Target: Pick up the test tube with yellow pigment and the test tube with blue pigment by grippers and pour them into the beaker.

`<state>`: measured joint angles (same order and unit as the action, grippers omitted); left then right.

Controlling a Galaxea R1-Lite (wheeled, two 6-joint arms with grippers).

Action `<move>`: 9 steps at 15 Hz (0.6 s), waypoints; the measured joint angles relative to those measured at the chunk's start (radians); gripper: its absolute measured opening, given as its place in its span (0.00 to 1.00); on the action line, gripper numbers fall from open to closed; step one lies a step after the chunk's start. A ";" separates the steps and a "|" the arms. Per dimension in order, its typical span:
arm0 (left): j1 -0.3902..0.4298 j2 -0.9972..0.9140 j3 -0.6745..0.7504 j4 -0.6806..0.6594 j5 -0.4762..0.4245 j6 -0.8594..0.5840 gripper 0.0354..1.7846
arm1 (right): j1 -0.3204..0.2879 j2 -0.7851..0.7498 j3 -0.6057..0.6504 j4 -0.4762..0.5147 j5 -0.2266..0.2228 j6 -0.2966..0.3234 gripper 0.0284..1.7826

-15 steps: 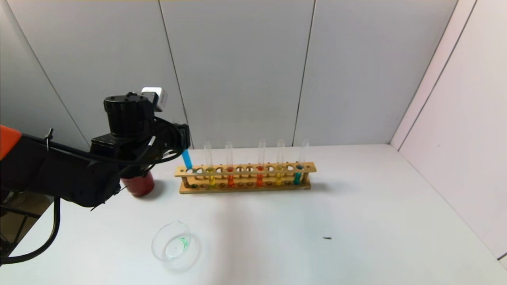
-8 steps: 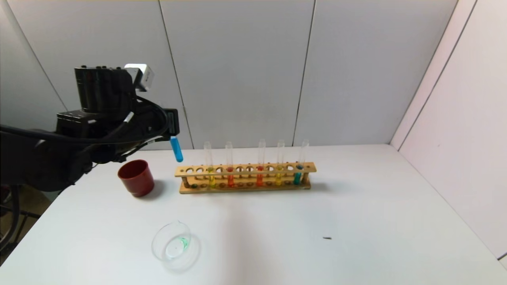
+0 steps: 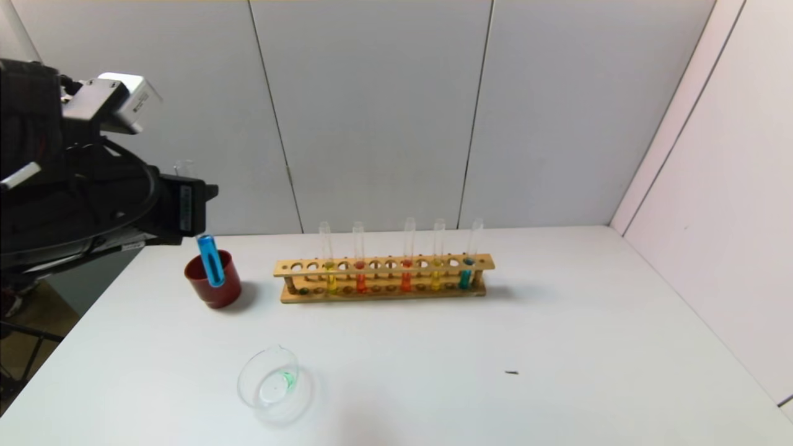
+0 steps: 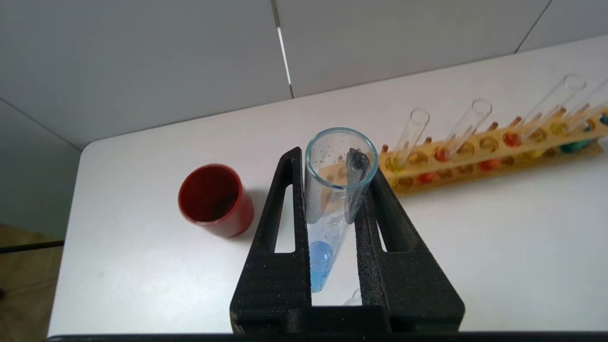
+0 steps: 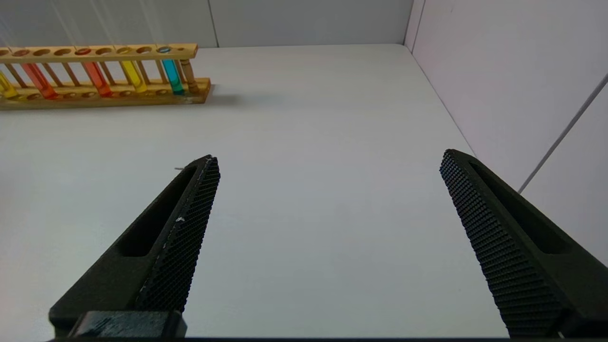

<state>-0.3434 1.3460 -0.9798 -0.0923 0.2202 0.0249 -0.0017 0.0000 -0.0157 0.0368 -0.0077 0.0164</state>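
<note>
My left gripper (image 3: 193, 214) is shut on the test tube with blue pigment (image 3: 210, 260), held high at the table's far left. The tube hangs nearly upright in front of the red cup. In the left wrist view the jaws (image 4: 335, 164) clamp the tube's upper glass (image 4: 339, 156), with blue liquid at its base. A test tube with yellow pigment (image 3: 329, 266) stands in the wooden rack (image 3: 384, 277), and another yellow one (image 3: 437, 266) stands further right. The beaker (image 3: 272, 384) sits near the front edge with a green trace inside. My right gripper (image 5: 328, 156) is open over bare table.
A dark red cup (image 3: 212, 279) stands left of the rack. The rack also holds two orange-red tubes (image 3: 360, 269) and a teal-blue tube (image 3: 466, 269) at its right end. A small dark speck (image 3: 512, 373) lies on the table. Walls close the back and right.
My left gripper lifted the blue tube out of the rack's left end, then carried it up and to the left until it hung in front of the red cup.
</note>
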 joint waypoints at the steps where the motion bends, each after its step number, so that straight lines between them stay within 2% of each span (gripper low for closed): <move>1: -0.001 -0.041 0.031 0.038 -0.002 0.025 0.16 | 0.000 0.000 0.000 0.000 0.000 0.000 0.95; 6: 0.006 -0.187 0.250 0.083 -0.003 0.274 0.16 | 0.000 0.000 0.000 0.000 0.000 0.000 0.95; 9: 0.007 -0.229 0.334 0.085 -0.003 0.385 0.16 | 0.000 0.000 0.000 0.000 0.000 0.000 0.95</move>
<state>-0.3362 1.1166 -0.6460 -0.0077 0.2172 0.4102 -0.0013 0.0000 -0.0157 0.0368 -0.0077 0.0168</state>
